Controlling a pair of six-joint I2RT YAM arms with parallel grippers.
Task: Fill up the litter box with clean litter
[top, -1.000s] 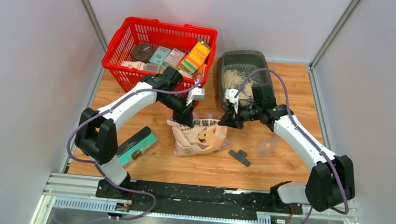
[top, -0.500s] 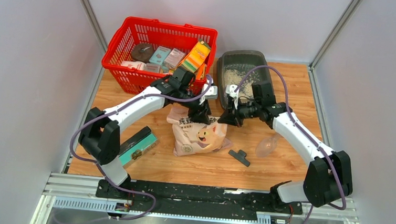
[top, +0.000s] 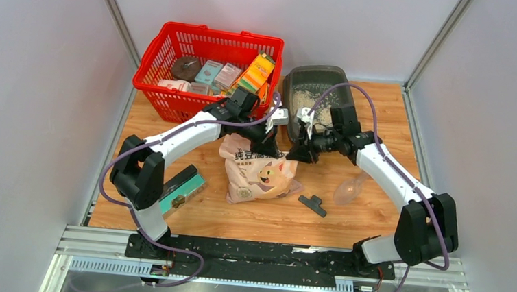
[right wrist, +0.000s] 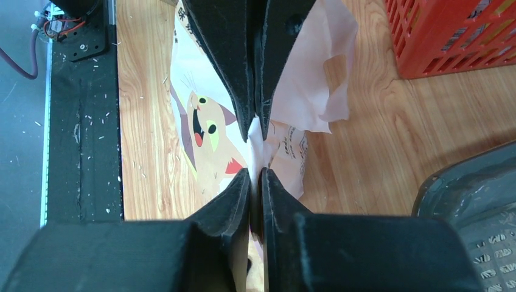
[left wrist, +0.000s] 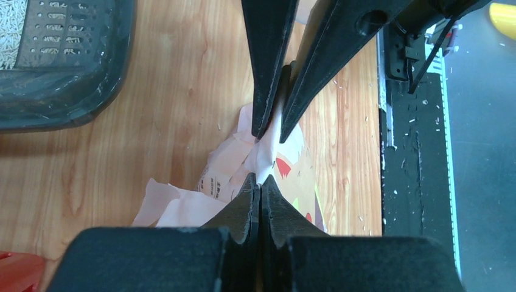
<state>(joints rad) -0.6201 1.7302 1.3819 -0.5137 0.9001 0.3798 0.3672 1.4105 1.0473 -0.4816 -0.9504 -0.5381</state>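
The pinkish-beige litter bag [top: 257, 175] with a cartoon cat lies on the wooden table, its torn top edge raised. My left gripper [left wrist: 260, 181] is shut on that pale top edge. My right gripper [right wrist: 255, 173] faces it tip to tip and is slightly open around the same edge. In the top view both grippers, left [top: 271, 149] and right [top: 295, 154], meet just above the bag. The dark grey litter box [top: 319, 72] stands behind them at the back, with pale clean litter [top: 308, 103] spread over part of its floor. Its rim also shows in the left wrist view [left wrist: 67, 91].
A red mesh basket [top: 174, 37] holding several packets stands at the back left. A teal-and-black box [top: 178, 188] lies near the left arm. A small black clip [top: 313, 205] and a clear plastic piece [top: 349, 190] lie right of the bag.
My left gripper moved right along the bag's top to meet the right gripper and closed on the edge. The bag's top has risen slightly.
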